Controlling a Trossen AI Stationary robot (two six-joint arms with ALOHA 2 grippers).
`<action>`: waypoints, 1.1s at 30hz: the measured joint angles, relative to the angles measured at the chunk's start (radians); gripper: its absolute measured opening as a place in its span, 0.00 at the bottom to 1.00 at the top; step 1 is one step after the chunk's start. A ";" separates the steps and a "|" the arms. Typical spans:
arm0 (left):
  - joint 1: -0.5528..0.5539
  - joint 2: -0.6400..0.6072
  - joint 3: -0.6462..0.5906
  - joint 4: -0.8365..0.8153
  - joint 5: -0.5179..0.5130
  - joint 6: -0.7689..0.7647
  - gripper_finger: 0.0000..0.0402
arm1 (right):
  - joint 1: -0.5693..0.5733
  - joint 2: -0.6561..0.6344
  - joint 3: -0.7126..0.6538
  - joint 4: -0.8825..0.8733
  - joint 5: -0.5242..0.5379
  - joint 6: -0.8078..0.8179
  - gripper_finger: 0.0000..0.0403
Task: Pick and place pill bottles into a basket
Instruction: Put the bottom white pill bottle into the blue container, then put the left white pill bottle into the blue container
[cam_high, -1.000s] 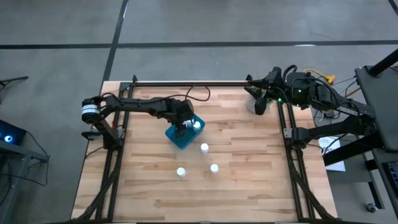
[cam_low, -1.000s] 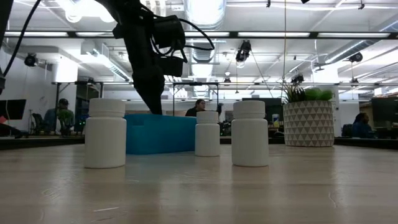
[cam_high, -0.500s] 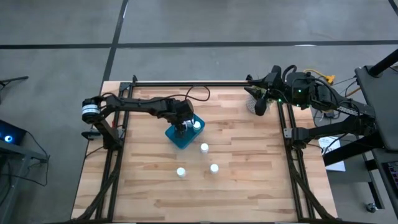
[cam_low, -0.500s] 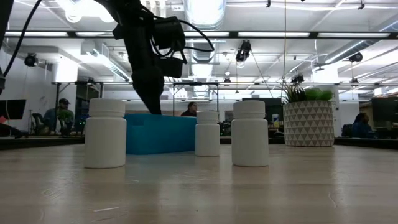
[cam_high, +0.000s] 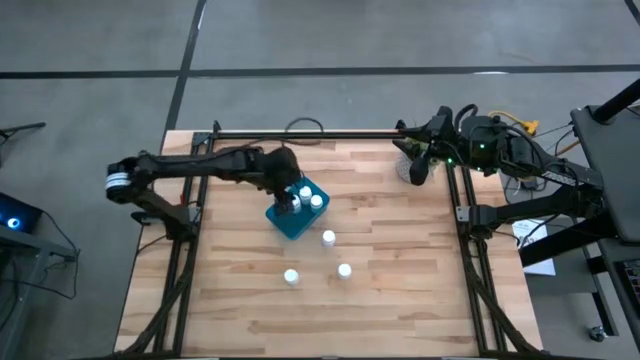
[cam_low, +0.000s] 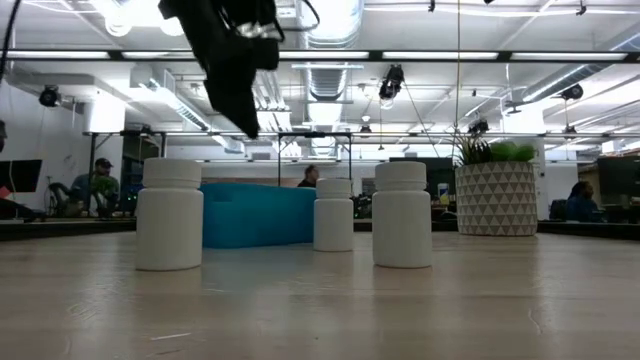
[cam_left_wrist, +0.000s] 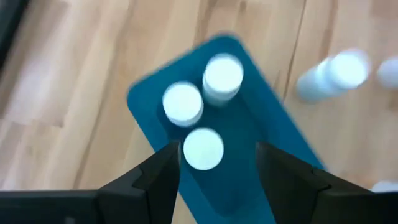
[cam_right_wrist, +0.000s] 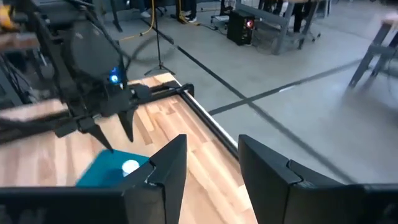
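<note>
— What sort of place is shown?

— A robot lab or workshop inside a big open office. A wooden table (cam_high: 380, 290) is set in a black metal frame (cam_high: 180, 270) on a grey concrete floor (cam_high: 300, 40). Two dark robot arms are fixed at its 9 and 3 o'clock sides.

— What else can be seen?

— Long ceiling lights (cam_low: 420, 57) and bare pipes are seen overhead. People (cam_low: 98, 182) are seated at desks far behind. A potted plant (cam_low: 495, 190) is placed toward 2 o'clock, and cables (cam_high: 520, 128) are bunched at 3 o'clock.
</note>
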 joint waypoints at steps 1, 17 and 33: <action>-0.002 -0.025 0.000 -0.004 0.002 -0.002 0.47 | 0.000 0.000 0.000 0.000 -0.001 0.034 0.34; -0.104 -0.266 -0.002 0.077 0.177 -0.125 0.47 | 0.000 0.000 0.000 0.033 -0.051 0.216 0.33; -0.389 -0.234 -0.005 0.109 0.188 -0.078 0.47 | 0.009 0.013 0.000 0.108 -0.193 0.279 0.31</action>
